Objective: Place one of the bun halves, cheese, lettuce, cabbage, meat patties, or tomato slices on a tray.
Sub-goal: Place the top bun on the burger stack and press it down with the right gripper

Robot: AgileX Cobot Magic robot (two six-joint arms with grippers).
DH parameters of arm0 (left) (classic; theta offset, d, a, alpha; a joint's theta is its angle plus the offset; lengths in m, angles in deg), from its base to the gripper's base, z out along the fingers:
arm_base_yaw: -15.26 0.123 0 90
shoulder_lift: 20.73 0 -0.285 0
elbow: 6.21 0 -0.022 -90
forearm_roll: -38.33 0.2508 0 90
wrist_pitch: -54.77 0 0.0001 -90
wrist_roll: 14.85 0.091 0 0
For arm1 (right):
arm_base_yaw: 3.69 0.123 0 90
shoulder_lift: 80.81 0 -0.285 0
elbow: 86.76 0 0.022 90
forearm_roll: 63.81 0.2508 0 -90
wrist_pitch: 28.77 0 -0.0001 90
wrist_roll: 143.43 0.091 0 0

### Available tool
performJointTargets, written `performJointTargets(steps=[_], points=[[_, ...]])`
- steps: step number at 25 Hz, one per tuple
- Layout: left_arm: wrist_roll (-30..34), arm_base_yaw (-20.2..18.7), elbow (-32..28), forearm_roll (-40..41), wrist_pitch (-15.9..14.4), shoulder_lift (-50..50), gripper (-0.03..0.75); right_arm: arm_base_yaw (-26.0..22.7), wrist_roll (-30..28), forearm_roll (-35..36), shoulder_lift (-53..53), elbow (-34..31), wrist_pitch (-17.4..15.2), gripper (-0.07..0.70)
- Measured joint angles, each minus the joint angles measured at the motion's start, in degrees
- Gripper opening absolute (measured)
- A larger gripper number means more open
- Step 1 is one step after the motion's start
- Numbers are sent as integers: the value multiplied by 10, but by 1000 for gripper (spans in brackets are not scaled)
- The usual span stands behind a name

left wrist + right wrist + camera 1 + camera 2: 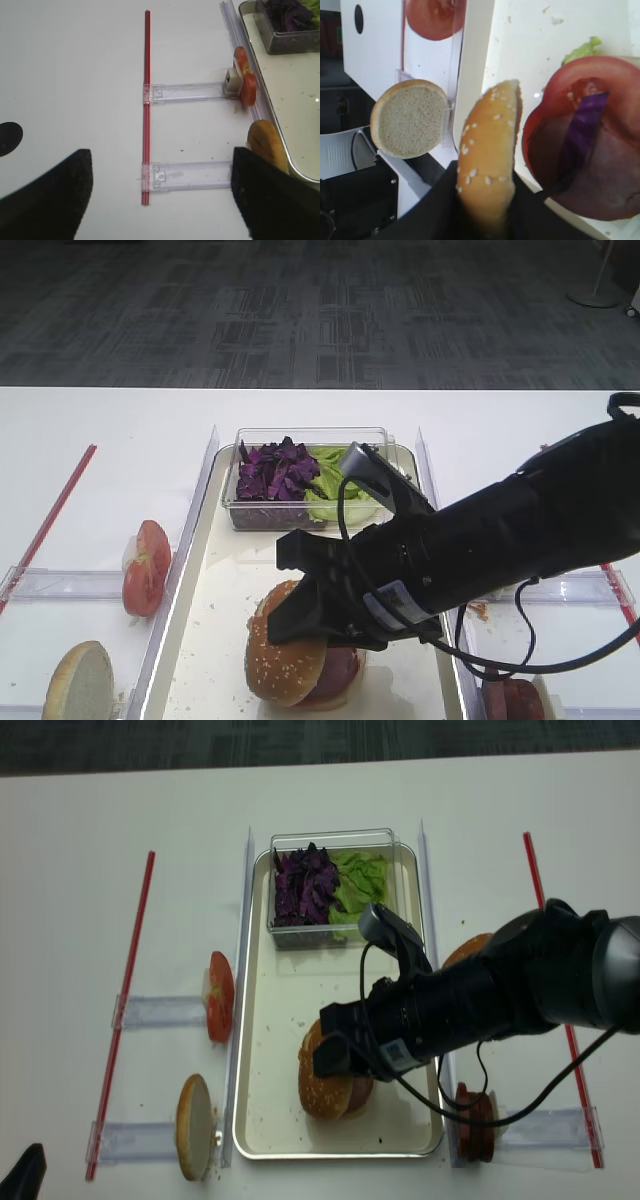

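Gripped edge-on in the right gripper [485, 220], the seeded bun top [487, 165] hangs over the tray [215, 570], just beside a stack of tomato slice [592, 85], patty [600, 175] and cabbage strip [582, 130], while the left gripper's [160, 195] fingers stand wide, holding nothing.

Right arm [520, 985], black, reaches in from right side across the middle, wrist angled down-left. Right gripper [487, 220] clamped tight on something. Left gripper [160, 195]: dark fingers spread wide apart, nothing btwn them.
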Motion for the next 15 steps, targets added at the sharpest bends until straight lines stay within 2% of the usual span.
performJointTargets(steps=[8,15], points=[[0,0,0,0,0,0,526,-1,-13,10,-4,0,-1,204],[0,0,0,0,0,0,526,-43,-14,10,-4,0,-38,222]])
